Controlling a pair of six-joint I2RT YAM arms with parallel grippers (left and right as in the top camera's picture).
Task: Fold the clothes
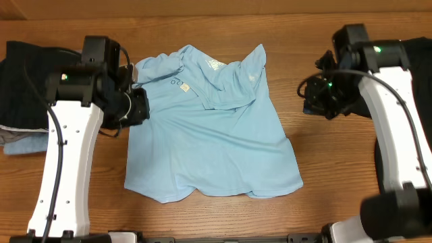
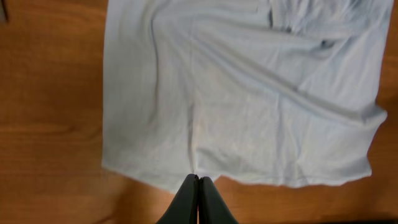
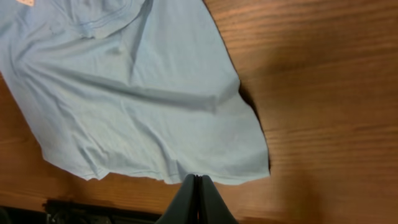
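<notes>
OVERHEAD: A light sky-blue T-shirt is lying spread across the middle of the wooden table. Its top edge is bunching in folds toward the upper centre of the frame, and white print is showing there. The hem is running along the lower centre. The left gripper is hanging at the shirt's left edge, upper left of centre. Its jaws aren't readable from this angle. The right gripper is hanging at upper right, apart from the shirt, w/ bare wood showing between them. A heap of dark garments is lying at far upper left, w/ a scrap of dull-blue cloth peeking out below it.

LEFT WRIST: The shirt is filling the upper and right parts of the frame, w/ wood showing at left and along the bottom. The left gripper, bottom centre, is showing jaws pressed together. Its tips are lining up w/ the shirt's edge in the frame, and a crease is running up from that spot. No cloth is caught between them.

RIGHT WRIST: The shirt is covering the left and centre, w/ the table filling the right. The right gripper, bottom centre, is also showing jaws pressed together, nothing visible between them. Its tips are lining up w/ the shirt's lower edge in the frame.
</notes>
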